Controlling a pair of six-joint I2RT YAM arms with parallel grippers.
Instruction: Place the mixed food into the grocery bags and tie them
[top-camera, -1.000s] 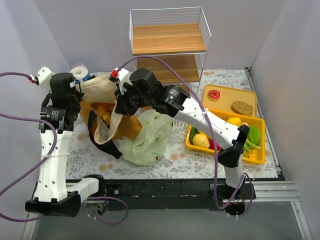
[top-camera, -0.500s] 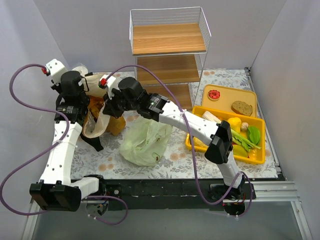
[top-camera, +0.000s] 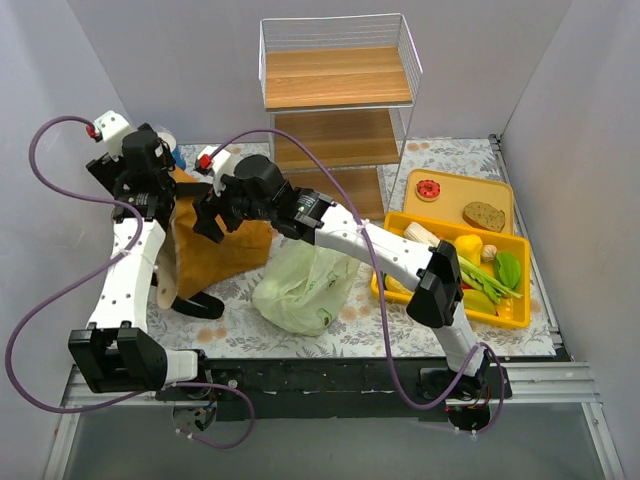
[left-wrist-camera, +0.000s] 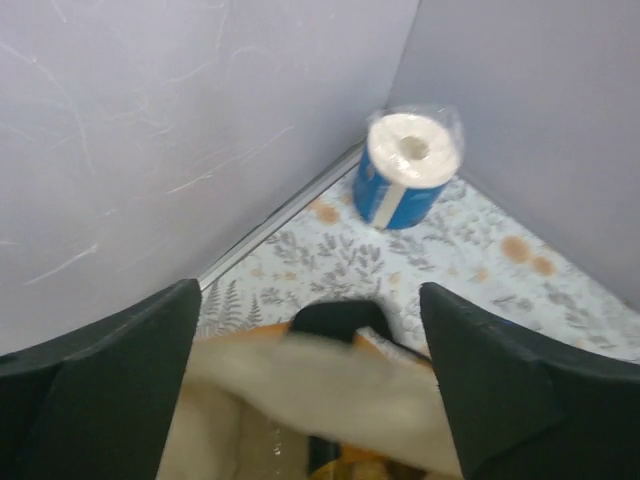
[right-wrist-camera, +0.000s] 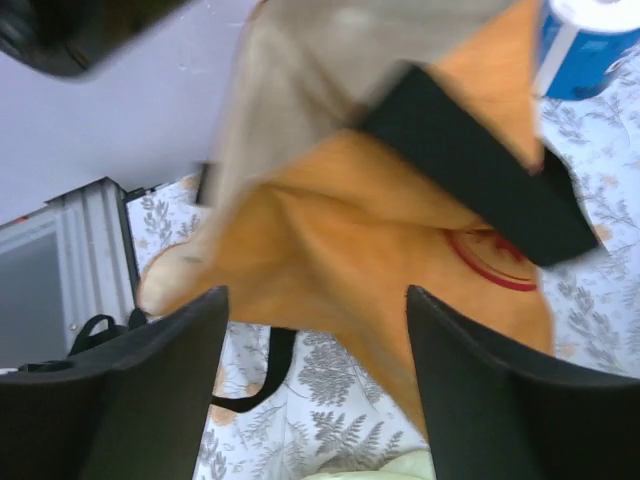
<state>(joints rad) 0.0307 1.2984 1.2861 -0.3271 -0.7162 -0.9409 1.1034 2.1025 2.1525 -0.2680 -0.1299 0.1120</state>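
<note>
The brown grocery bag slumps on the table at the back left, its cream lining and a black strap spilling forward. My left gripper hangs open above its left rim. In the left wrist view the lining lies below the gripper, untouched. My right gripper is open at the bag's top. In the right wrist view the bag fills the space beyond the gripper. The pale-green bag lies to the right. The mixed food sits in the yellow tray.
A blue-wrapped paper roll stands in the back left corner. A wire shelf rack stands at the back. An orange tray holds a red-topped round piece and a bread slice. Grey walls close in on the left.
Both grippers were shut on the brown bag and have opened and let it go. The bag has dropped and slumped onto the table. The left arm has drawn back a little.
</note>
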